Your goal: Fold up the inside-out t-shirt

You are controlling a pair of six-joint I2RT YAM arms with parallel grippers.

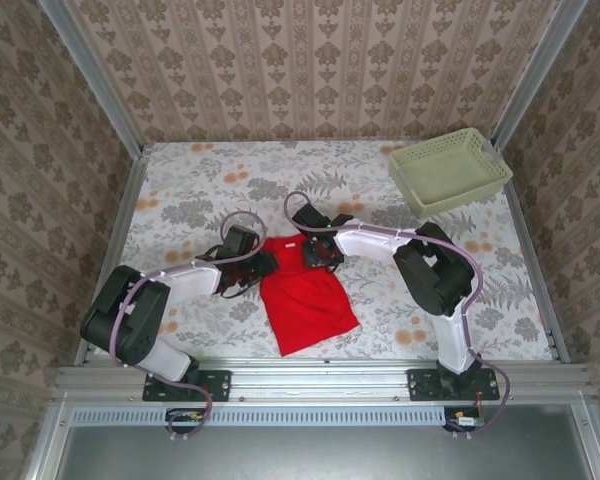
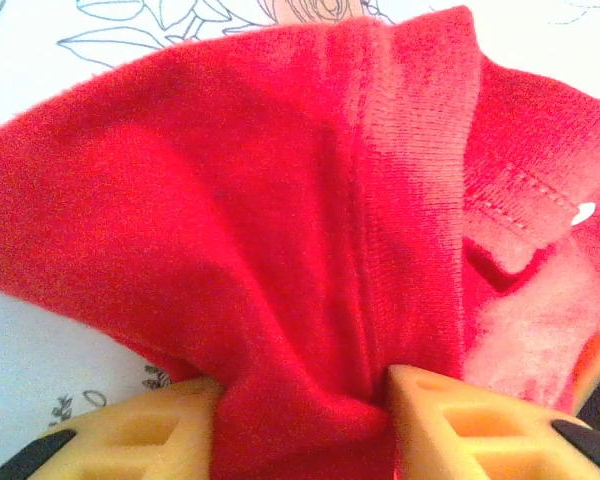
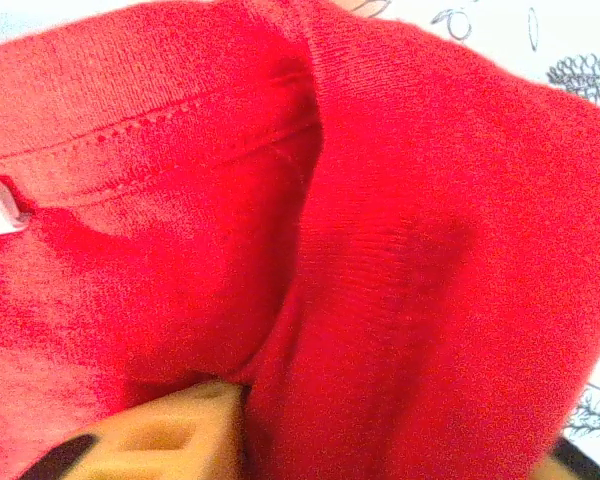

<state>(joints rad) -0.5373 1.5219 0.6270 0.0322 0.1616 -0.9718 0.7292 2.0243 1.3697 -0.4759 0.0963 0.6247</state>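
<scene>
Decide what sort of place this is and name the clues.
Probably a robot test cell, not a real room: wallpapered panels in a metal frame, with the left arm and right arm bolted to a rail at a floral table.

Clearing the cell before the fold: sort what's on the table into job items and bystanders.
For the job:
inside-out t-shirt
left gripper and right gripper, both at its far edge

Just lying about:
pale green basket, far right corner of the table
</scene>
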